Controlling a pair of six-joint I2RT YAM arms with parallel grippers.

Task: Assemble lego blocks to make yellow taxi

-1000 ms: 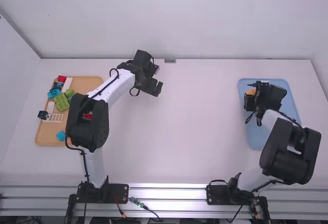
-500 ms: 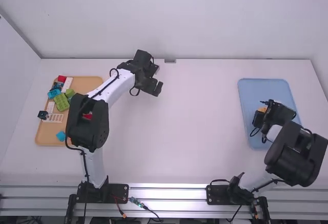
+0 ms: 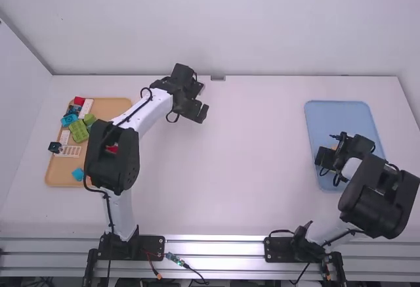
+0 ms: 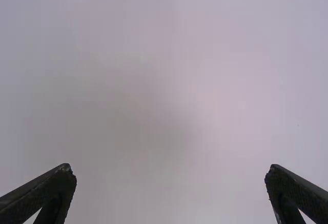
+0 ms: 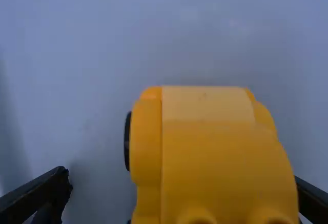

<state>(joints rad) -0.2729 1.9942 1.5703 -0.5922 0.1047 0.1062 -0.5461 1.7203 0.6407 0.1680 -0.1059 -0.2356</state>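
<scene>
- White table (image 3: 256, 169) against plain pale walls, a smooth blue tray (image 3: 321, 117) on it
- In that tray, the yellow taxi body (image 5: 215, 157) turns its black wheel (image 5: 127, 141) towards one finger of the right gripper (image 3: 325, 156); I can't tell its long axis
- Smooth plastic, rounded fenders, round studs
- Right gripper's fingers spread around the body; left gripper (image 3: 199, 102) spread, nothing between
- High view: loose blocks (image 3: 79, 130) on a tan tray (image 3: 111, 106)

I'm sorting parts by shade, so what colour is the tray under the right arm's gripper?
Light blue: the tray shows best in the high view.
</scene>
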